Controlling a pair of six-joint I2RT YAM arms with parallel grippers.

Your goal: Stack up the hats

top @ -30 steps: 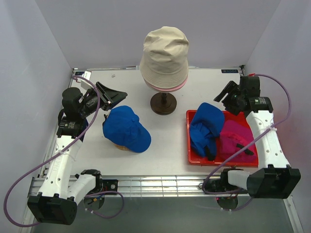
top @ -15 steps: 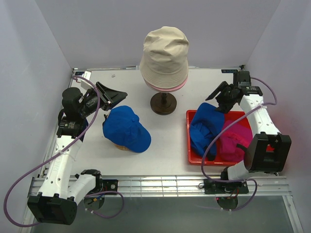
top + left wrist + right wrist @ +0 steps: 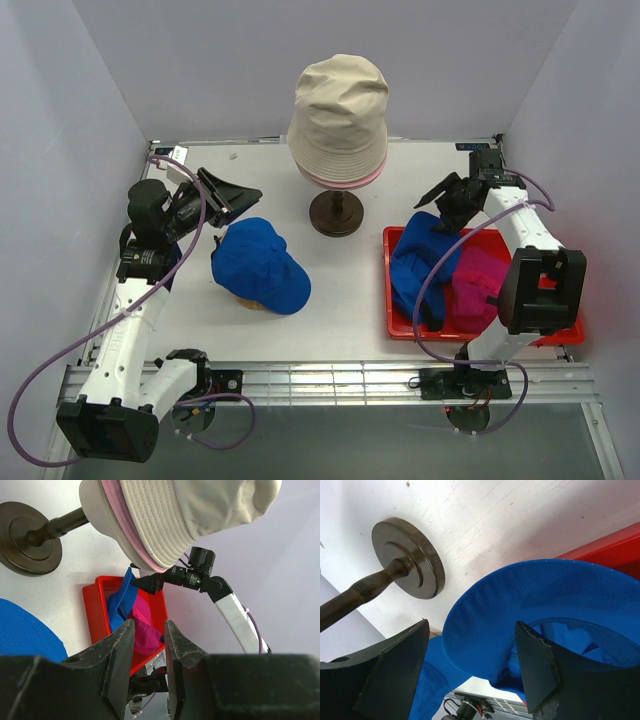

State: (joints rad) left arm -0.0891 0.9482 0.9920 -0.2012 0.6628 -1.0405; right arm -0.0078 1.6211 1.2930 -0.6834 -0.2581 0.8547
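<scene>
- Over the far edge of the red tray (image 3: 400, 333), my right pincer (image 3: 441, 205) hangs with its jaws spread wide. In the wrist view the curled brim of the tray-side blue cap (image 3: 420, 268) lies in the gap, and neither finger presses the cloth.
- Beside that cap, the magenta cap (image 3: 482, 285) fills the tray's right half, its edge touching the blue one.
- On the left of the counter (image 3: 340, 300), my left pincer (image 3: 235, 196) hovers just behind the counter-side blue cap (image 3: 260, 265). Its jaws are parted by a narrow gap and hold nothing.
- A sliver of wooden block (image 3: 243, 300) shows under that cap's near edge.
- At centre back, the beige bucket hat (image 3: 338, 100) sits over the pink bucket hat (image 3: 345, 179), and only the pink brim shows below it. Both ride the mannequin head (image 3: 92, 507) on its dark stand (image 3: 336, 213).
- I see bare counter between the stand's base and the tray's left rim. A slightly wider strip separates the base from the counter-side blue cap.
- Walls close in on three sides, and my right arm works near the right one.
</scene>
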